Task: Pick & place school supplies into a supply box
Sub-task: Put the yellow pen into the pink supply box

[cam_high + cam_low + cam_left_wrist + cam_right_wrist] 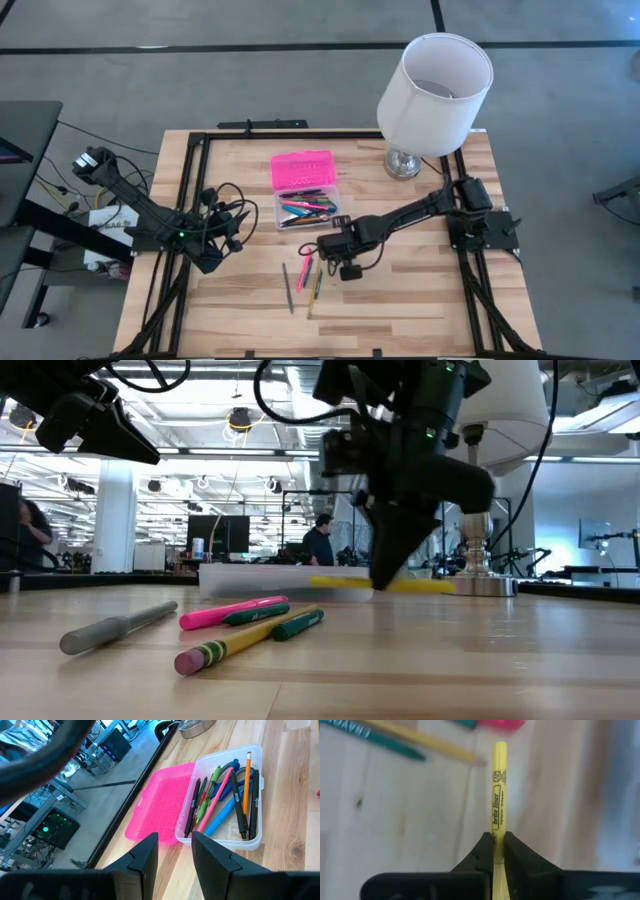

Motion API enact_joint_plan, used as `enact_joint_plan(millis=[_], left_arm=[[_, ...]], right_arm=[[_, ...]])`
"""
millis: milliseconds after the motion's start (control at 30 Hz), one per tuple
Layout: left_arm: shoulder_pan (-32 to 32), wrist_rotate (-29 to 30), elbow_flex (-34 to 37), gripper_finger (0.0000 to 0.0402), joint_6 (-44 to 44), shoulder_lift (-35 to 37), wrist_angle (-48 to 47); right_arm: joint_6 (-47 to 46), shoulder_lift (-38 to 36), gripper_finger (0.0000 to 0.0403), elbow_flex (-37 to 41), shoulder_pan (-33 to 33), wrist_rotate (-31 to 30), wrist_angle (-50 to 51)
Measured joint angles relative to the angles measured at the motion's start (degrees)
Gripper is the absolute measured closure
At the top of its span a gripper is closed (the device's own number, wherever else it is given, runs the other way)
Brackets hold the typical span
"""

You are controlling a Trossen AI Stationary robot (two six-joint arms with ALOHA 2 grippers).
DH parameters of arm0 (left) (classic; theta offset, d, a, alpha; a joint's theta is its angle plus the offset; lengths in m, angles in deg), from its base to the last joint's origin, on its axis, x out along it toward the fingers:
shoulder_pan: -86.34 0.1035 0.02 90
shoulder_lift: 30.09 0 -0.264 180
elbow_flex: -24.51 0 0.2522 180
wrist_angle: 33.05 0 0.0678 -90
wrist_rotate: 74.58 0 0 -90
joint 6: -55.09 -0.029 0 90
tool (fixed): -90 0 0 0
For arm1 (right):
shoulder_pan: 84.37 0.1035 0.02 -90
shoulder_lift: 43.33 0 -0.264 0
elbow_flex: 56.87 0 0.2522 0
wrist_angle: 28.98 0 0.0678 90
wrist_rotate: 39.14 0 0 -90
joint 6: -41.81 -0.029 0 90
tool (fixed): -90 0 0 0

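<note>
— Well, what sits around the right gripper point(495, 851)?
— Its dark fingers pinch a slim yellow plastic highlighter point(498, 790) near its middle, held level just above the pale wooden table point(420, 300), close in front of the clear plastic box point(307, 209). Just beside it on the boards lie a pink marker point(233, 611), a dark green pen point(298, 623), a yellow pencil with a pink eraser point(225, 649) and a grey pen point(118, 626), the grey one a little apart from the rest.
— Anything in the way?
— The right arm's own wrist and cables hang over the box's near edge. The box already holds a bundle of pens: black, blue, green, pink and one orange pencil. Its bright pink lid point(157, 802), dimpled on the inside, lies open flat on the far side of the base.
— And the other arm?
— The left gripper point(175, 851) waits to the left of the box, its fingers apart with nothing between them.
— Anything else on the table?
— A lamp with a smooth white drum shade point(436, 80) on a shiny metal foot stands at the far right corner. A person point(320, 543) shows in the room behind.
</note>
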Motion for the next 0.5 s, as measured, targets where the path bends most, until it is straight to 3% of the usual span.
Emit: enact_joint_plan(millis=[500], left_arm=[[0.0, 0.0, 0.0, 0.0288, 0.0, 0.0, 0.0]], right_arm=[[12.9, -0.3, 0.0392, -5.9, -6.2, -9.0, -4.8]])
